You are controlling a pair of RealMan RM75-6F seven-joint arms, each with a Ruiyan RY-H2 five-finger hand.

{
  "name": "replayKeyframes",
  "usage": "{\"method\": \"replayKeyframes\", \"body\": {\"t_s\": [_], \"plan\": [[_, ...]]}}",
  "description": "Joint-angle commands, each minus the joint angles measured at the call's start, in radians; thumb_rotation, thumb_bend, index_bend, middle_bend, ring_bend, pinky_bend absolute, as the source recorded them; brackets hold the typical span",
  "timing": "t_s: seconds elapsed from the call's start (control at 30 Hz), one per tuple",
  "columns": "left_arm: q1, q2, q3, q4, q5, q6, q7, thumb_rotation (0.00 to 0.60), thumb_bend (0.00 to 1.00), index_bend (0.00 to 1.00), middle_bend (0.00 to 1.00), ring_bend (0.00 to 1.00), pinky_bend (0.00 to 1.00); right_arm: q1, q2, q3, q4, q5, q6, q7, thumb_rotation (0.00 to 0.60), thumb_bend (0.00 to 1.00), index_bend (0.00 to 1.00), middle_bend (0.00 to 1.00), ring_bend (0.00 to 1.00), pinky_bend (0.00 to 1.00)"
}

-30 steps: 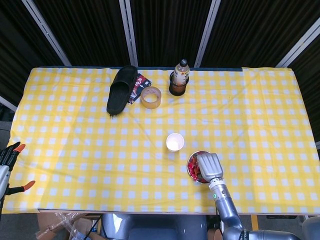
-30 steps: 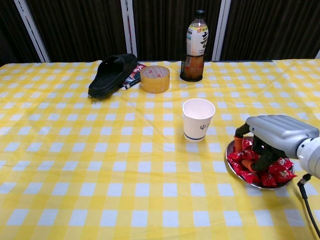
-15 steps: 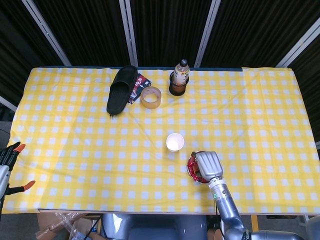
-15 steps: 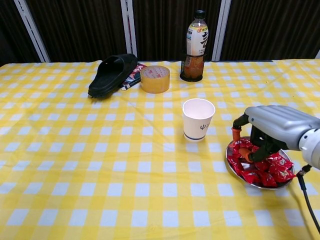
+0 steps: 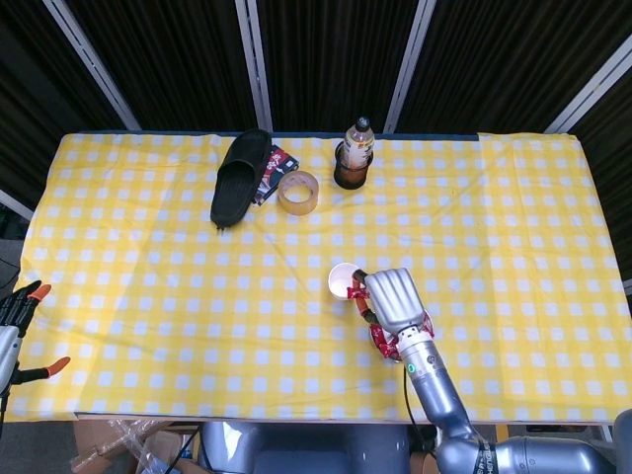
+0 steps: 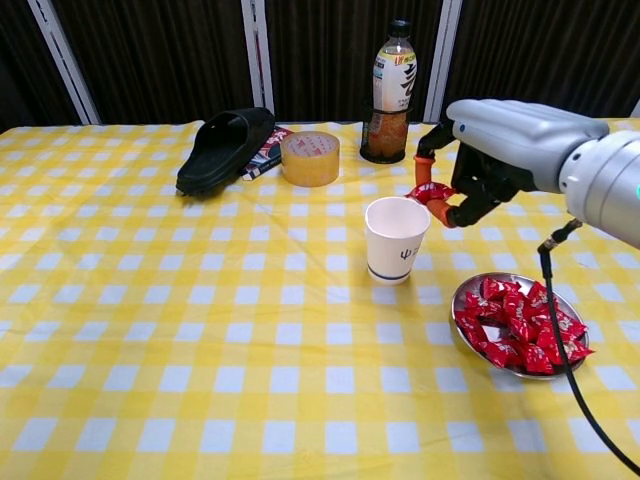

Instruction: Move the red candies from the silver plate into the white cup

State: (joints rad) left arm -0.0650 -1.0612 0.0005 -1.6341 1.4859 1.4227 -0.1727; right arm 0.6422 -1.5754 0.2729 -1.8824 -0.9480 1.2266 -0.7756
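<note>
The white cup (image 6: 397, 239) (image 5: 344, 279) stands upright near the table's middle. To its right, the silver plate (image 6: 463, 300) (image 5: 378, 341) holds a heap of red candies (image 6: 518, 325). My right hand (image 6: 495, 155) (image 5: 388, 298) is raised just right of the cup's rim and pinches one red candy (image 6: 431, 192) (image 5: 356, 290) between thumb and finger, level with the rim's right edge. In the head view the hand covers most of the plate. My left hand (image 5: 15, 331) hangs off the table's left edge with its orange-tipped fingers spread and nothing in them.
At the back stand a drink bottle (image 6: 389, 92) in a dark holder, a roll of tape (image 6: 310, 157), a black slipper (image 6: 224, 148) and a small packet (image 6: 268, 152) beside it. A yellow checked cloth (image 6: 200, 330) covers the table.
My right hand has lifted off the plate with one red candy and moved up and left to the cup's rim. The left hand has stayed still.
</note>
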Motion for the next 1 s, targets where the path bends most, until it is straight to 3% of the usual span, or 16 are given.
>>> {"method": "replayKeyframes", "body": {"t_s": [0.03, 0.2, 0.47, 0.7, 1.0], "plan": [[-0.002, 0.002, -0.001, 0.000, -0.004, -0.006, -0.006, 0.600, 0.03, 0.00, 0.00, 0.00, 0.00, 0.056, -0.033, 0.049, 0.039, 0.063, -0.021, -0.025, 0.600, 0.53, 0.58, 0.99, 1.00, 0.99], [-0.006, 0.012, 0.000, -0.004, -0.016, -0.024, -0.020, 0.600, 0.03, 0.00, 0.00, 0.00, 0.00, 0.115, -0.072, 0.081, 0.108, 0.146, -0.045, -0.038, 0.600, 0.53, 0.58, 0.99, 1.00, 0.99], [-0.009, 0.020, 0.000, -0.008, -0.022, -0.037, -0.035, 0.600, 0.03, 0.00, 0.00, 0.00, 0.00, 0.158, -0.117, 0.067, 0.207, 0.202, -0.068, -0.025, 0.600, 0.53, 0.58, 0.99, 1.00, 0.99], [-0.011, 0.023, 0.001, -0.009, -0.020, -0.039, -0.036, 0.600, 0.03, 0.00, 0.00, 0.00, 0.00, 0.168, -0.123, 0.035, 0.219, 0.204, -0.061, -0.020, 0.600, 0.50, 0.39, 0.99, 1.00, 0.99], [-0.009, 0.021, 0.000, -0.008, -0.022, -0.035, -0.034, 0.600, 0.03, 0.00, 0.00, 0.00, 0.00, 0.162, -0.093, 0.017, 0.147, 0.148, -0.001, -0.018, 0.600, 0.46, 0.31, 0.99, 1.00, 0.99]]}}
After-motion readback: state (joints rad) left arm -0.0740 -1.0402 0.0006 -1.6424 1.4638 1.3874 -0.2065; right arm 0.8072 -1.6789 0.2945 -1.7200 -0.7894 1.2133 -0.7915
